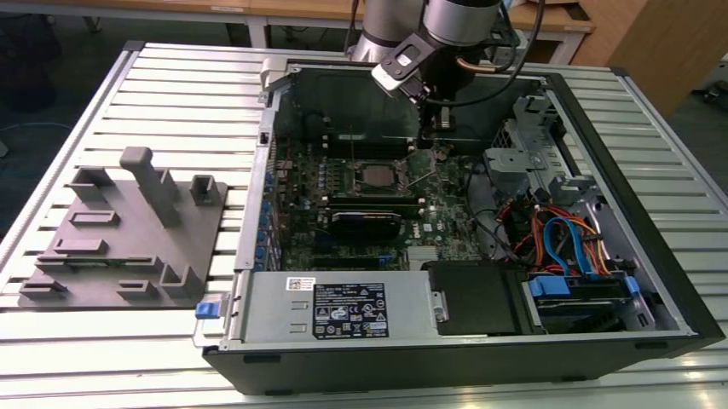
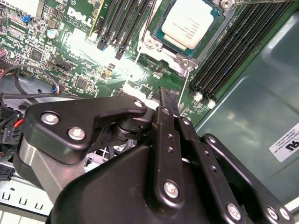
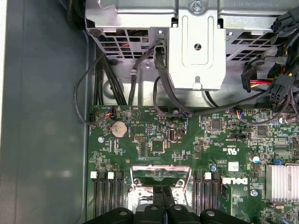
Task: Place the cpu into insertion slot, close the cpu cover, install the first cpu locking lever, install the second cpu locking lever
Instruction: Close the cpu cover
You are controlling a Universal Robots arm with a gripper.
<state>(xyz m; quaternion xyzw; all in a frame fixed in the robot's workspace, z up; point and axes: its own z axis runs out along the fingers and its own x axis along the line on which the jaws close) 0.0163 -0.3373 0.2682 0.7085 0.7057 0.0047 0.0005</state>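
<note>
Clenched shut, the gripper (image 2: pixel 167 93) hangs just beside the insertion slot (image 2: pixel 184 59), where the cpu (image 2: pixel 189 23) lies flat, silver top bare, in the second wrist view. First wrist view adds the cpu cover (image 3: pixel 161 169), a silver frame past the fingertips; exterior view places all near the middle of the motherboard (image 1: pixel 298 187) inside the open computer case (image 1: pixel 455 366).

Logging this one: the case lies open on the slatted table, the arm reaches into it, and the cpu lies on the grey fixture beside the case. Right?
One point is wrong: the cpu is not on the grey fixture; the second wrist view shows it lying in the insertion slot. The case does lie open on the slatted table, with the arm reaching into it.
</note>
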